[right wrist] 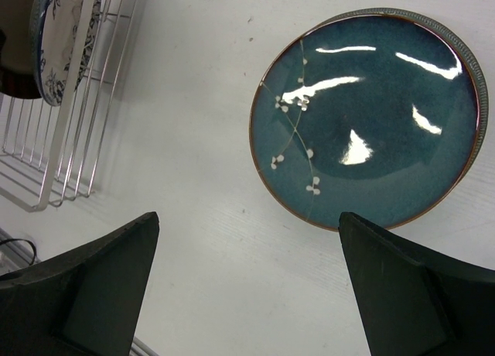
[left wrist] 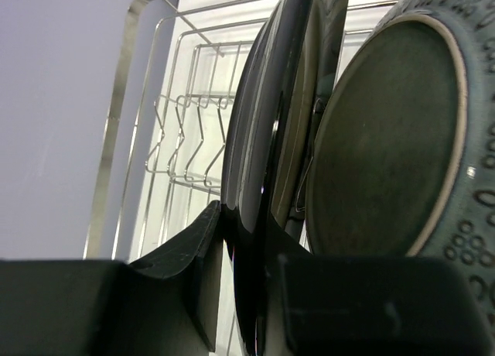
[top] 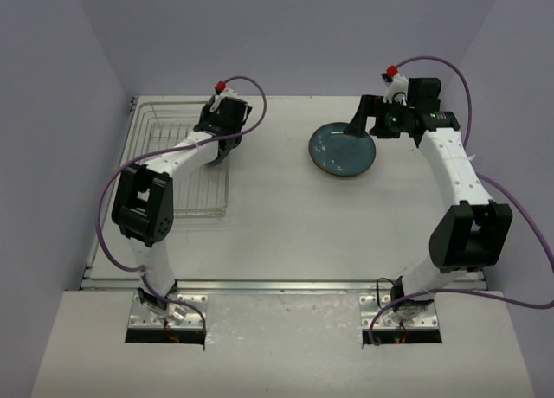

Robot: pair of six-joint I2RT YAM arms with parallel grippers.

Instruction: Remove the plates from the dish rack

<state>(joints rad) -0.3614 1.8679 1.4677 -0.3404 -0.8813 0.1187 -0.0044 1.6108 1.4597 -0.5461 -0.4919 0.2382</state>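
Observation:
The wire dish rack (top: 177,177) stands at the table's left. My left gripper (top: 222,143) is over its right part. In the left wrist view the left gripper (left wrist: 247,240) is shut on the rim of a dark glossy plate (left wrist: 259,131) standing upright in the rack (left wrist: 186,116). A grey-teal plate with a dotted rim (left wrist: 394,139) stands just right of it. A dark teal plate with white blossoms (top: 344,149) lies flat on the table. My right gripper (top: 362,125) is open and empty above its far edge; the right gripper (right wrist: 247,220) has that plate (right wrist: 367,116) ahead of it.
The teal plate rests on another plate whose grey dotted rim (right wrist: 481,100) peeks out. A white plate with a dark ornate pattern (right wrist: 62,39) stands in the rack (right wrist: 54,162) in the right wrist view. Purple walls surround the table.

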